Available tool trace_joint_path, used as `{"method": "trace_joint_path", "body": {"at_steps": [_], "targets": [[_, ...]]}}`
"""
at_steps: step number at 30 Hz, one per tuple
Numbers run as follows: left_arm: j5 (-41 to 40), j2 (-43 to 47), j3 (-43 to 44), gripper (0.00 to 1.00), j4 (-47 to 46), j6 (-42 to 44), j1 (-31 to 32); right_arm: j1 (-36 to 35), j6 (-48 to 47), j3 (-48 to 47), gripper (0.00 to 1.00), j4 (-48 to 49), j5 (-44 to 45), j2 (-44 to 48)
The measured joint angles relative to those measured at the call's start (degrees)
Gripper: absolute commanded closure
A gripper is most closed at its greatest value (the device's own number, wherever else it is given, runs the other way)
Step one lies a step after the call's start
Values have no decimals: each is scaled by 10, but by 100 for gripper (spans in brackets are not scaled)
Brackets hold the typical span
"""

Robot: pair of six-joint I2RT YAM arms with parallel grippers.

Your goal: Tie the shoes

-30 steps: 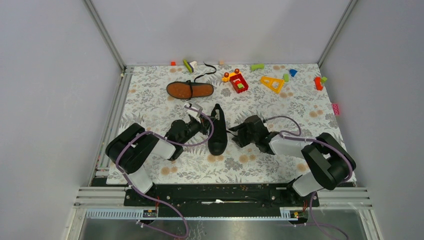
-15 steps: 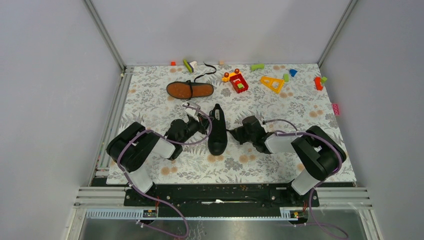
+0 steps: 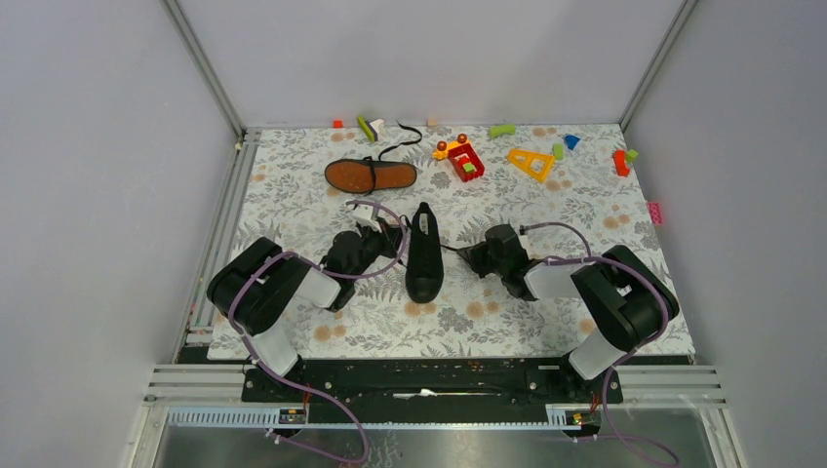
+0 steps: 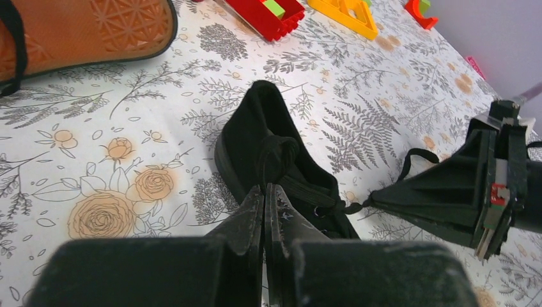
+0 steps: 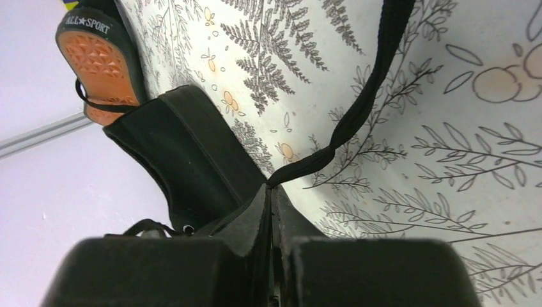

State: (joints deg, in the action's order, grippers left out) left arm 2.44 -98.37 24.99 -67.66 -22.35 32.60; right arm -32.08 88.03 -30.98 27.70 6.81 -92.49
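— Black lace (image 5: 358,109) is seen clamped in the closed jaws of the right gripper (image 5: 270,192), is it not?
— It is. The strand is pinched right at the fingertips. From there it is led away beyond the tips, across the flowered table (image 5: 447,160), and it is bent partway along.
— And the left gripper (image 4: 264,195)?
— Its fingers are pressed together as well. The tips are laid against the lacing of the upright shoe (image 4: 255,128). Whether a strand is caught between them cannot be told.
— Where is that shoe placed?
— It is stood on its sole between the two grippers, just ahead of the left tips and just to the left of the right tips. A short stretch of lace is run from its eyelets to the right gripper's tip.
— And the other one?
— The second shoe (image 3: 371,175) is laid farther off, beyond the left gripper. It is turned so that its orange-brown sole is shown, and a lace is draped across it.
— Anything past that?
— Toy blocks (image 3: 461,156) are scattered well beyond both grippers, toward the far edge. Red and yellow pieces, a yellow triangle (image 3: 531,162) and some green and blue bits are seen there.
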Motion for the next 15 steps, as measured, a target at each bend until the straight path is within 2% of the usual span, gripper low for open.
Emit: {"method": "trace_joint_path", "body": {"at_steps": [2,7,10,15], "targets": [[-6,0,0,100,-1,-2,-2,0,-10,10,96,13,-3,0],[4,0,0,100,-2,-2,-4,1,-61,19,67,81,-29,-1],[14,-2,0,100,-11,-2,-4,1,-84,19,59,122,-45,-3],[42,-15,0,100,-35,-3,-4,1,-99,18,52,167,-70,-19]]}}
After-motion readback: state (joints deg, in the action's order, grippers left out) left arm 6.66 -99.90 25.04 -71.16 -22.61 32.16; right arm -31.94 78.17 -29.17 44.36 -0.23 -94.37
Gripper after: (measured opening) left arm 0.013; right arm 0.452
